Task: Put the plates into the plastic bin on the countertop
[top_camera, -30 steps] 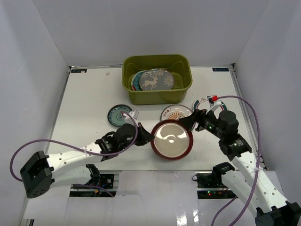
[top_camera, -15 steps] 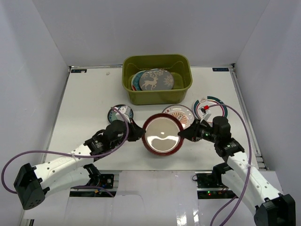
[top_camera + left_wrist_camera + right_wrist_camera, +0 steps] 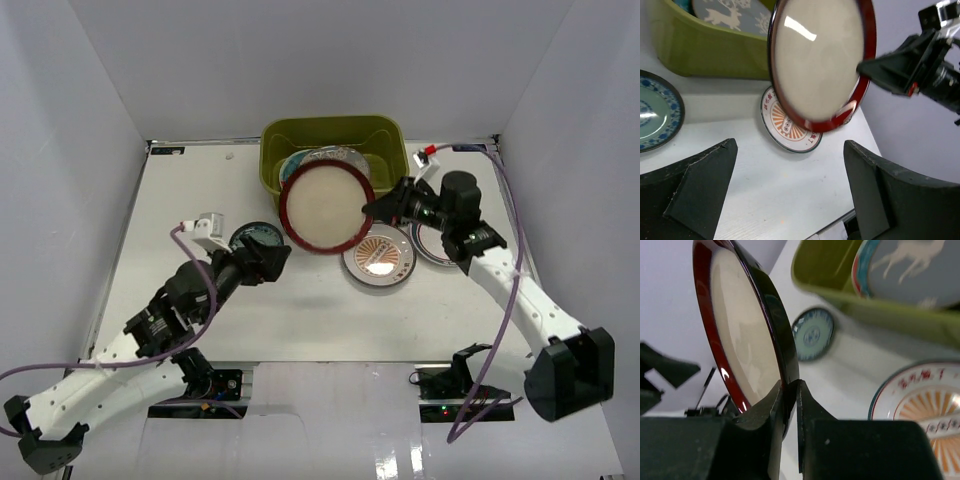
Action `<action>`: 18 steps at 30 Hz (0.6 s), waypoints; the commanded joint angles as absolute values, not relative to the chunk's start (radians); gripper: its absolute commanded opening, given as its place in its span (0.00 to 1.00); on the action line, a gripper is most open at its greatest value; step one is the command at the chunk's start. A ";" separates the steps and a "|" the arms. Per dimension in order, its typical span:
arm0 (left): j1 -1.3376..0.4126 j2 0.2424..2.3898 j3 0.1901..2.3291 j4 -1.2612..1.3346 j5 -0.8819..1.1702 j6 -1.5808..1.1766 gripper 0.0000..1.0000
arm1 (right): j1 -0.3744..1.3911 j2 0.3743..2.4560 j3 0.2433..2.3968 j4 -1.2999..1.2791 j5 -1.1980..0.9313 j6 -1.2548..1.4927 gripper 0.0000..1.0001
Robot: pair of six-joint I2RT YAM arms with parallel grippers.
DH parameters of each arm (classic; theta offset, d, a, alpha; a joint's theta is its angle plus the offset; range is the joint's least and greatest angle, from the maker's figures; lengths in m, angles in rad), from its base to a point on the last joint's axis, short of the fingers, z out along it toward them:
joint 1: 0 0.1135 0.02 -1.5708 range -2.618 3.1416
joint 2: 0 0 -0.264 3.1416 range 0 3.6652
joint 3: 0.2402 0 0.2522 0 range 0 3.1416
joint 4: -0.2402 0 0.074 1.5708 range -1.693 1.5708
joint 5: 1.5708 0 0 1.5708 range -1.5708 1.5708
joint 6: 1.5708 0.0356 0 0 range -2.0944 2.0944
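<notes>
My right gripper [image 3: 372, 207] [image 3: 790, 390] is shut on the rim of the dark red-rimmed plate [image 3: 325, 208] [image 3: 740, 335]. It holds the plate nearly on edge in the air, just in front of the olive plastic bin [image 3: 388, 140] [image 3: 700, 55]. The grey deer plate [image 3: 338, 155] [image 3: 910, 265] lies in the bin on other plates. My left gripper [image 3: 275, 258] [image 3: 790, 195] stands open and empty over the countertop, left of the held plate. The orange sunburst plate [image 3: 378, 258] [image 3: 785, 130] and the small teal plate [image 3: 252, 238] [image 3: 652, 117] lie flat on the countertop.
A white plate with a green rim [image 3: 432, 248] lies partly under my right arm, right of the sunburst plate. Grey-white walls close in the countertop on the left, back and right. A purple cable runs along each arm.
My left gripper let go of the dark red-rimmed plate and drew back to the left. My right gripper shut on its rim and carried it up and back toward the bin.
</notes>
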State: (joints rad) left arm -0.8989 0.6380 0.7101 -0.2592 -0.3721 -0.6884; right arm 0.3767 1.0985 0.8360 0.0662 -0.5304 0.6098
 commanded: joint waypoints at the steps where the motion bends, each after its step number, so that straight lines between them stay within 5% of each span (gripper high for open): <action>1: -0.902 0.548 0.663 -0.386 -0.448 -0.686 0.98 | 0.354 1.248 1.085 0.253 -0.433 0.598 0.08; 11: -0.905 0.673 0.457 -0.220 -0.148 -0.768 0.98 | 0.342 1.812 1.696 0.039 -0.284 0.502 0.08; 18: -0.910 0.813 0.365 -0.009 -0.045 -0.813 0.98 | 0.339 2.019 1.887 -0.058 -0.265 0.489 0.08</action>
State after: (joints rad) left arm -0.9028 0.7841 0.3771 -0.1429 -0.1169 -0.7879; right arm 0.3393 2.0377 1.7721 -0.1181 -0.2478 0.4786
